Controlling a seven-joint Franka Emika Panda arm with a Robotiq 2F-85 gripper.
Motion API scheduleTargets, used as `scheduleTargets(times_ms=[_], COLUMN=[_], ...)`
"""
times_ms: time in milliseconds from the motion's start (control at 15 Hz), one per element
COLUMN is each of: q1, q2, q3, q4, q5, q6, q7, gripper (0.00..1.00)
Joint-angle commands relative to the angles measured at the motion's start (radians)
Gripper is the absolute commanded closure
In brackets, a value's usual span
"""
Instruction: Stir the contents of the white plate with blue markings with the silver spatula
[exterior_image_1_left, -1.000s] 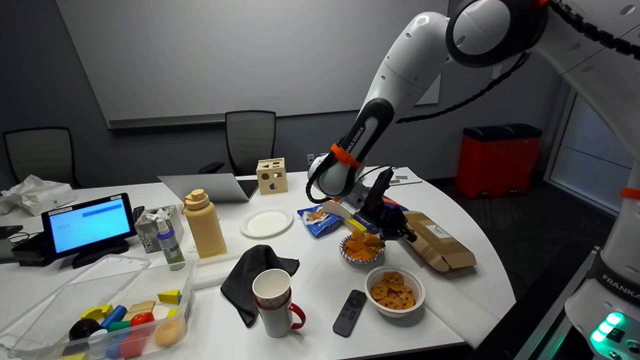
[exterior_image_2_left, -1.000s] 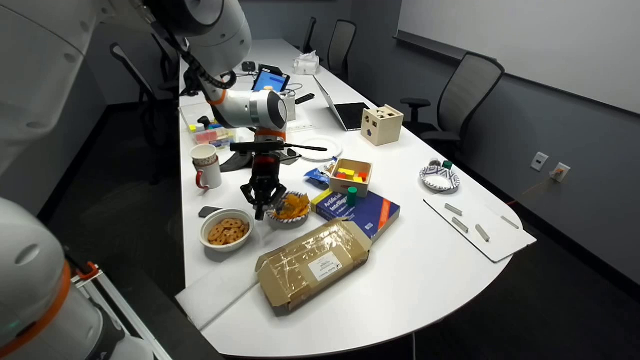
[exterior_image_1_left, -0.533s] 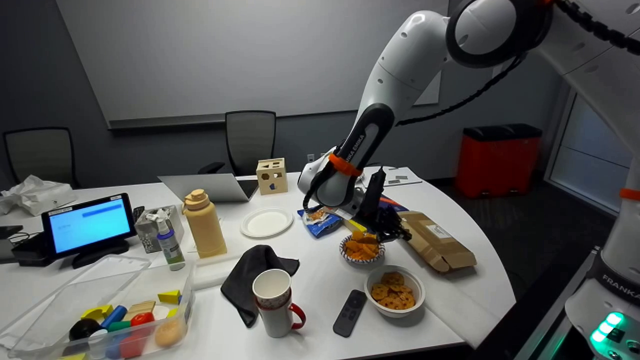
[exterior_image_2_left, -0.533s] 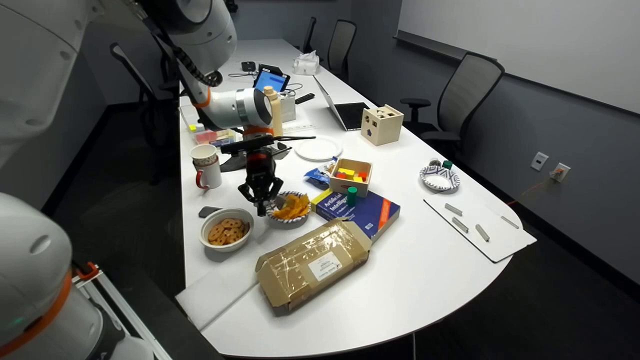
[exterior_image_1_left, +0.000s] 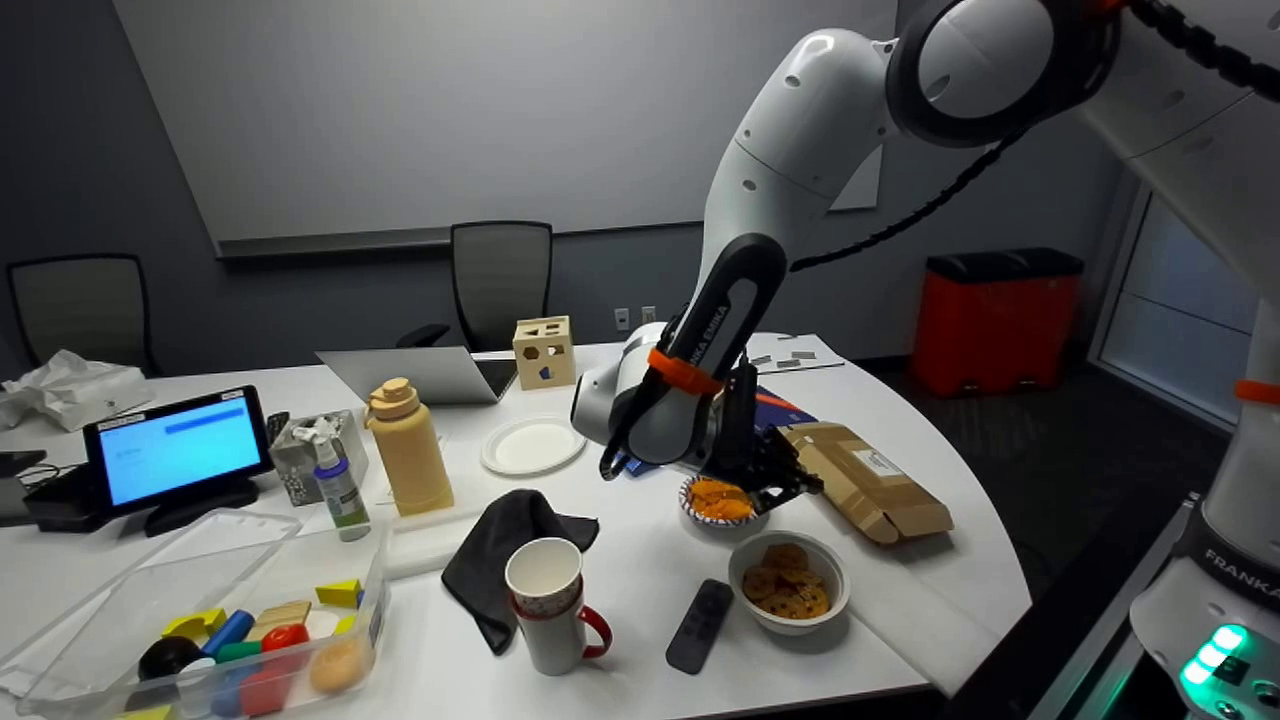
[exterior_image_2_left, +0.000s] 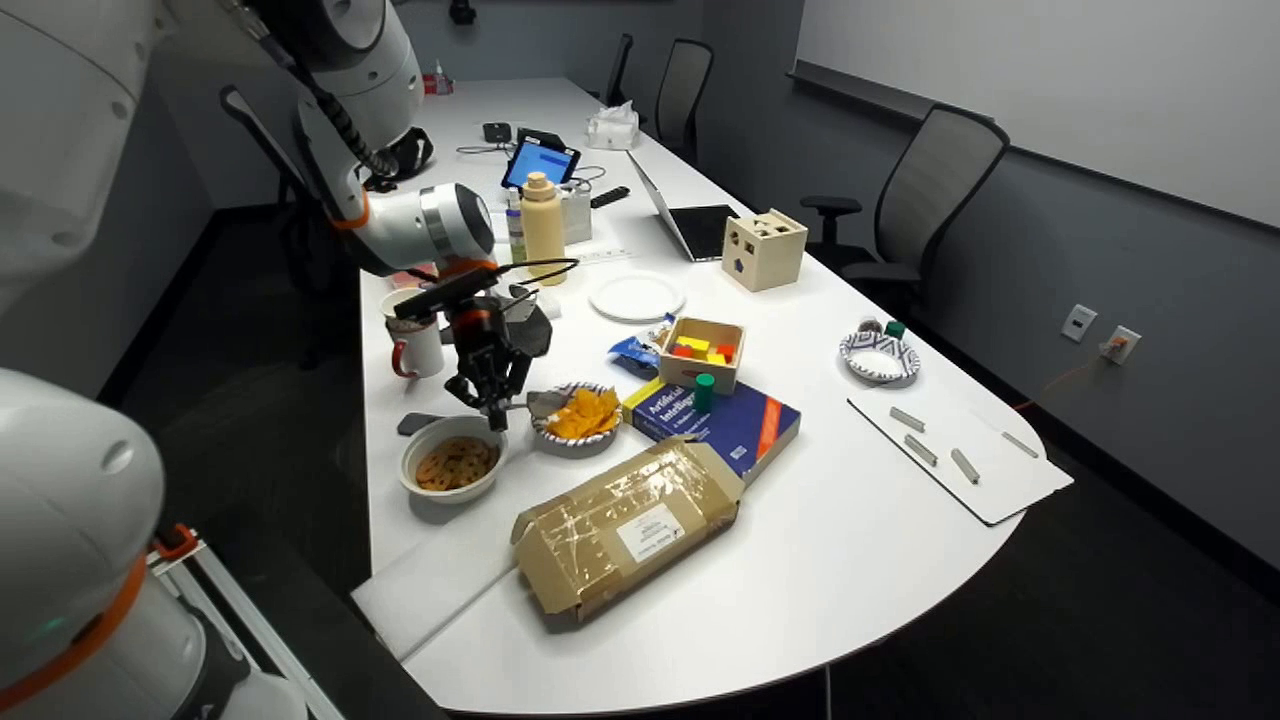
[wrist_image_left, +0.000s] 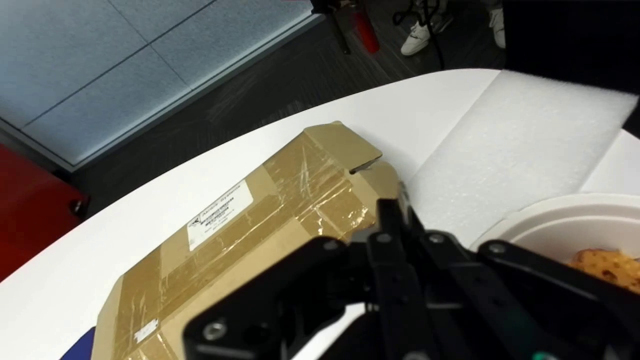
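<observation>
The white plate with blue markings (exterior_image_1_left: 692, 518) is a small patterned bowl heaped with orange chips; it also shows in an exterior view (exterior_image_2_left: 572, 449). The silver spatula (exterior_image_2_left: 546, 402) has its grey blade over the bowl's rim, against the chips on the gripper's side. My gripper (exterior_image_2_left: 495, 415) is shut on the thin handle, beside the bowl and above the gap to the cookie bowl. It also shows in an exterior view (exterior_image_1_left: 795, 494), where the spatula is hard to make out. In the wrist view the gripper (wrist_image_left: 396, 200) has its fingertips together around a thin silver edge; the blade is hidden.
A white bowl of cookies (exterior_image_2_left: 409, 468) stands close beside the gripper. A cardboard box (exterior_image_2_left: 630, 530) and a blue book (exterior_image_2_left: 720, 425) lie around the chip bowl. A remote (exterior_image_1_left: 699, 627) and mug (exterior_image_1_left: 553, 630) stand nearby. Another patterned bowl (exterior_image_2_left: 880, 358) stands farther off.
My gripper has moved away from the chip bowl toward the cookie bowl and tilted. The blade has shifted from over the chips to the bowl's near rim. The spatula stays held.
</observation>
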Motion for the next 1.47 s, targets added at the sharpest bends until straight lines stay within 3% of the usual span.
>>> scheduleTargets(times_ms=[0,533,1400], q1=[0.032,0.061,0.042], q2=[0.023,0.099,0.154], q3=[0.001,-0.022,-0.010], q4=[-0.006,0.011,0.110], q5=[-0.033,-0.102,-0.025], q6=[-0.049,-0.046,-0.004], q7=[0.075,0.208,0.293], gripper=[0.99,0.99,0.99])
